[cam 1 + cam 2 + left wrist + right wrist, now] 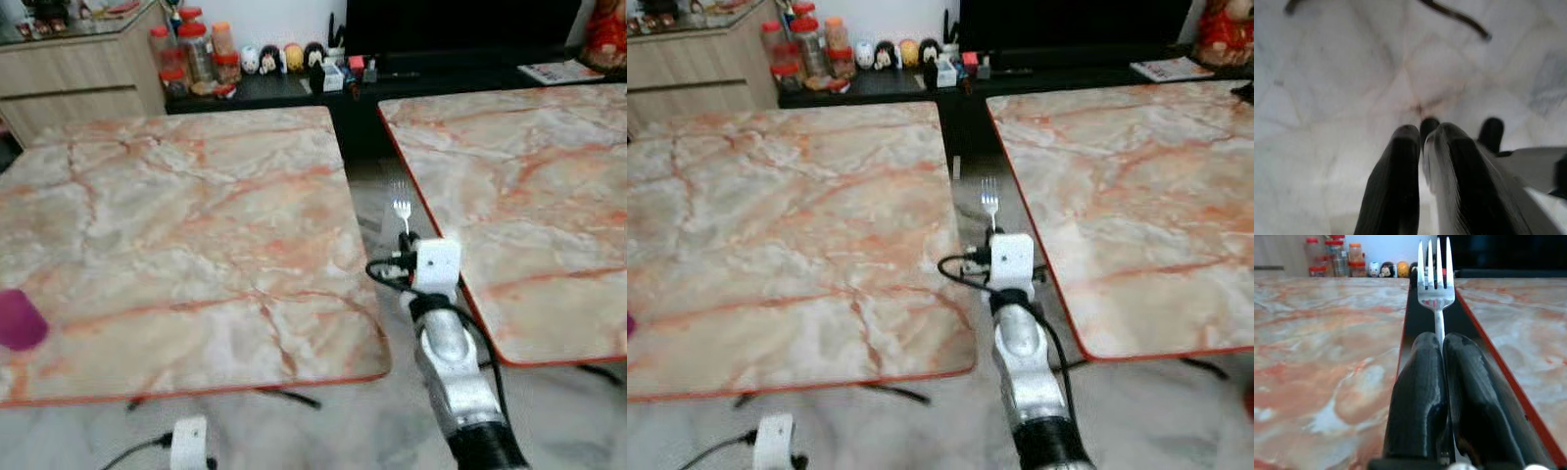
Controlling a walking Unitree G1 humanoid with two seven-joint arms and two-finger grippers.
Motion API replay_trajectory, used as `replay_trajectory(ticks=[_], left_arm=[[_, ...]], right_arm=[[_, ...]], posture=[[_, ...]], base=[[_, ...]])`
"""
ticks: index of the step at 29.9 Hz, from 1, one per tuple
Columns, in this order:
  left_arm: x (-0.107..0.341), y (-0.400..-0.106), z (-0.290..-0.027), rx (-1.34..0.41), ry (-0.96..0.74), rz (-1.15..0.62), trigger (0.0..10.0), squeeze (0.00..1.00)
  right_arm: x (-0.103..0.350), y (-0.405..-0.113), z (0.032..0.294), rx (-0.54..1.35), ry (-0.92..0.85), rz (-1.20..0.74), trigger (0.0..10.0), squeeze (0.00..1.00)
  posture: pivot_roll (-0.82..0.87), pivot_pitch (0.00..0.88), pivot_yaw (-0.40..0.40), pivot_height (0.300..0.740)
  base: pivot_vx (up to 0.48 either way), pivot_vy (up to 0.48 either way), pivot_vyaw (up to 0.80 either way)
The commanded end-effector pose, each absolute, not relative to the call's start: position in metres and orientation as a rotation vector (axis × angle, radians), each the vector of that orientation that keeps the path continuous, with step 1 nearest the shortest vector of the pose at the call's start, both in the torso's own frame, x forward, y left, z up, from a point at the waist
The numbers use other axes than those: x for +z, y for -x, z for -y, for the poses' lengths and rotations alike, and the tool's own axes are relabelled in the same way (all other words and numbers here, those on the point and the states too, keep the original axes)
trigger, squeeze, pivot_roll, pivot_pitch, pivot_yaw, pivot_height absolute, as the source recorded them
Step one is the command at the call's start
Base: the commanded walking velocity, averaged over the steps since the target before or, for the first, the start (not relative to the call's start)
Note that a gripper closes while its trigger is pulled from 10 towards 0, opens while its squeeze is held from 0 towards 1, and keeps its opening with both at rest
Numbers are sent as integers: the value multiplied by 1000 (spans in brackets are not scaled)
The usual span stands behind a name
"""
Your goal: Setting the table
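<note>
Right wrist view had your right end effector clenched on the fork, tines straight ahead along the gap, so the left worktop lay just left of the fork. Left end effector hung clenched over the floor.

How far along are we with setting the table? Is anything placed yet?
Little looks done: only a purple cup sits on the left table, at its left edge. In hand: the right end effector is shut on a fork, held over the gap between the tables. Left to do: laying the fork on a tabletop.
</note>
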State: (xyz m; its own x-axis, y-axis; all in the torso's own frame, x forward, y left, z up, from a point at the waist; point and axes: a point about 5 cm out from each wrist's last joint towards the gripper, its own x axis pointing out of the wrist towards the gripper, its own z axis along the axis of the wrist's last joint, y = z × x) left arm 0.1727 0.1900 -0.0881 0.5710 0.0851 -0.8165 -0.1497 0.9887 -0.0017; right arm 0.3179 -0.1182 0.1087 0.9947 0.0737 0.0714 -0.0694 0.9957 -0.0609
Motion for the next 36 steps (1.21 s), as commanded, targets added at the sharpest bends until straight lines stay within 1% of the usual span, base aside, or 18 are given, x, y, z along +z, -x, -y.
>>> replay_trajectory(ticks=[1,6,8,13,15,27,36], left_arm=[[-88,-173,-191,134,60,-950,10000,0],[-88,-172,-189,135,64,-952,10000,0],[-88,-172,-189,135,65,-951,10000,0],[-88,-172,-190,140,67,-949,10000,0],[-89,-171,-190,139,66,-950,10000,0],[-89,-170,-191,139,62,-949,10000,0],[-89,-170,-190,138,61,-946,10000,0]], right_arm=[[114,-320,120,79,68,100,10000,0],[108,-316,117,125,104,100,10000,0],[91,-308,119,148,144,53,10000,0],[80,-296,123,200,148,53,10000,0],[75,-286,124,239,182,59,10000,0],[52,-257,144,269,231,32,10000,0],[41,-246,154,261,247,1,10000,0]], posture=[[-27,49,50,740],[-30,50,46,740],[-27,53,46,740],[-32,57,47,740],[-38,61,47,740],[-45,70,49,740],[-47,71,47,740]], base=[[0,-480,0],[0,-480,0],[0,-480,0],[0,-480,0],[0,-480,0],[0,-480,0],[0,-480,0]])
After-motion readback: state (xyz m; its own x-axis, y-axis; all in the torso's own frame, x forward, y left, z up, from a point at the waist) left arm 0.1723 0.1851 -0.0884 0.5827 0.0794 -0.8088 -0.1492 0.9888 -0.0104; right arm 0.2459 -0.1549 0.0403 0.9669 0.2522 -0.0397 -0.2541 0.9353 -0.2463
